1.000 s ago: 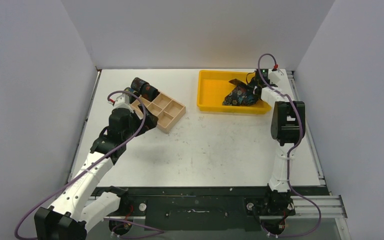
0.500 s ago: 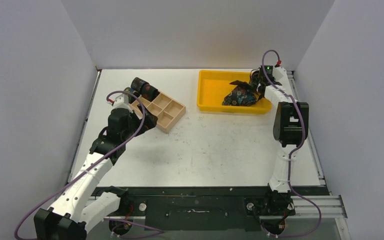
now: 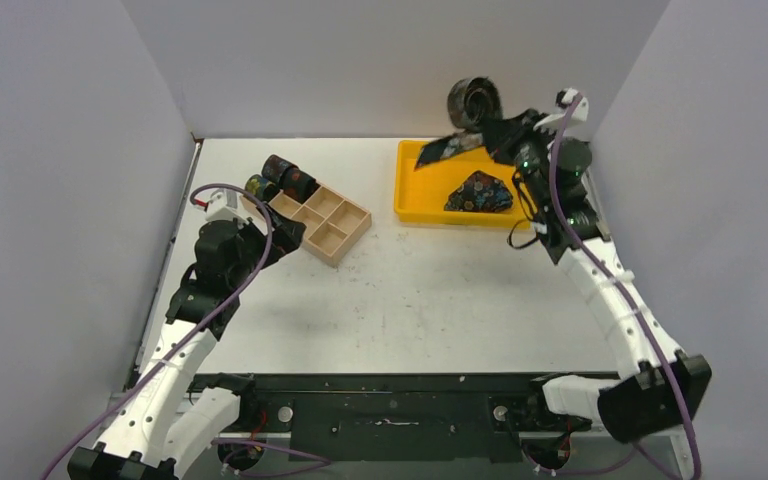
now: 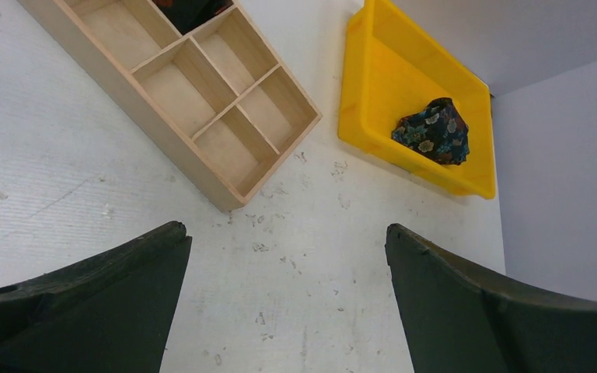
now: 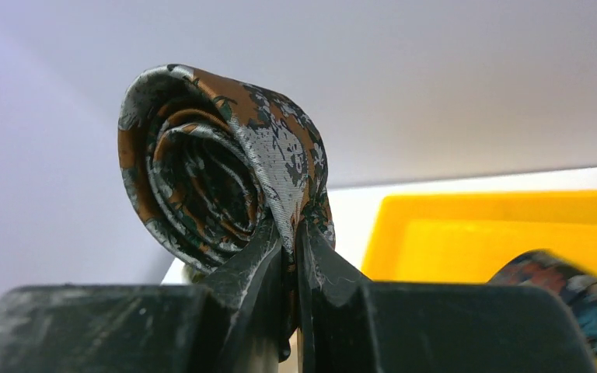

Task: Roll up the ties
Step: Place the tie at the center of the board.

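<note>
Evidently, a brown-and-grey patterned tie (image 5: 218,155) is being gripped by the closed right tool (image 5: 296,233), high at the upper right of the overhead frame above the yellow tray (image 3: 403,185). Its loose coil is being kept off the worktop (image 3: 410,300), probably so the tail hangs free for rolling. A blue floral tie (image 3: 480,192) is being left bunched in the tray. Rolled ties (image 3: 285,178) are being stored in the wooden box (image 3: 335,235), upper left, where the left tool (image 4: 284,233) is being held wide open and empty.
</note>
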Available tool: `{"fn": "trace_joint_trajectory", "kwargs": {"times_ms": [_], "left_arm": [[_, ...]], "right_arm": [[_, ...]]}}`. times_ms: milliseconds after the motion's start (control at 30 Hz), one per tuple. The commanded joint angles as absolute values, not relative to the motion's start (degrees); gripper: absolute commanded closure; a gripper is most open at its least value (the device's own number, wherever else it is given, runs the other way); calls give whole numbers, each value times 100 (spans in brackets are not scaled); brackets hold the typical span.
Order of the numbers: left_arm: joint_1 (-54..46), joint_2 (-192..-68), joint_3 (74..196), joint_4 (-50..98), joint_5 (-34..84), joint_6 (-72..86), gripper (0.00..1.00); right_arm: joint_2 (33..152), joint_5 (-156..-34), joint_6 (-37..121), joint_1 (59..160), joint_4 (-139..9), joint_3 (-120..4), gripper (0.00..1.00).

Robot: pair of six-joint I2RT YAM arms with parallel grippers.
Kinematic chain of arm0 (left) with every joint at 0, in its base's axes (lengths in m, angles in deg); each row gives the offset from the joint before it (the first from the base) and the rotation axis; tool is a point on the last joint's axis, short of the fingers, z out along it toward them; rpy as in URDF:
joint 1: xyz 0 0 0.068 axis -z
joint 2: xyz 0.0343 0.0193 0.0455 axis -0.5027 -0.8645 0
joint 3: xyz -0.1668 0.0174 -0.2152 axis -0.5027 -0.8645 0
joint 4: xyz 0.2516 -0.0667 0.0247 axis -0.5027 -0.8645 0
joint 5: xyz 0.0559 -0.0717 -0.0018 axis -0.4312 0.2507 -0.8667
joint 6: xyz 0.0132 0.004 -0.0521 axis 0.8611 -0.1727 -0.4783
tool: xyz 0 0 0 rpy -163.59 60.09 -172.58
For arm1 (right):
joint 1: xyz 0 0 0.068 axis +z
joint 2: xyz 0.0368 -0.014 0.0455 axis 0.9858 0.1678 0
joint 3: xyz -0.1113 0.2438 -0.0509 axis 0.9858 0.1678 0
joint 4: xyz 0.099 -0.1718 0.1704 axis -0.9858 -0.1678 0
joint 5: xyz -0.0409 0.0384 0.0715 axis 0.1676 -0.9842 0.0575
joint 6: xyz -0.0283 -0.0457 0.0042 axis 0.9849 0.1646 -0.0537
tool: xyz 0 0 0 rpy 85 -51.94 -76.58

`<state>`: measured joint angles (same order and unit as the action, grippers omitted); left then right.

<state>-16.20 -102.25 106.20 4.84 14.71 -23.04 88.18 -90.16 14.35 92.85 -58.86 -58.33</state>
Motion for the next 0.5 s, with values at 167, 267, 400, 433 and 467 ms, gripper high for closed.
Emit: {"fn": "trace_joint_trajectory", "kwargs": {"times_ms": [167,267,400,433,467], "left_arm": [[-1524,-10087,10628,1297,2476,-2057,3],[-1518,-10024,10535,1556,2773,-2037,3],[-1031,-9986,10568,1704,3238,-1508,4],[-677,-10017,10704,1480,2979,-1285,4],[-292,-10059,10833,1232,2598,-1084,4]], "right_arm": [[6664,-12119,2511,9996,-6887,-3238,95],[6282,-12078,2439,10141,-6910,-2297,95],[6017,-11677,2237,10339,-6682,-1250,95],[6012,-11562,2207,10400,-6669,-1067,95],[6038,-11525,2177,10428,-6623,-927,95]]}}
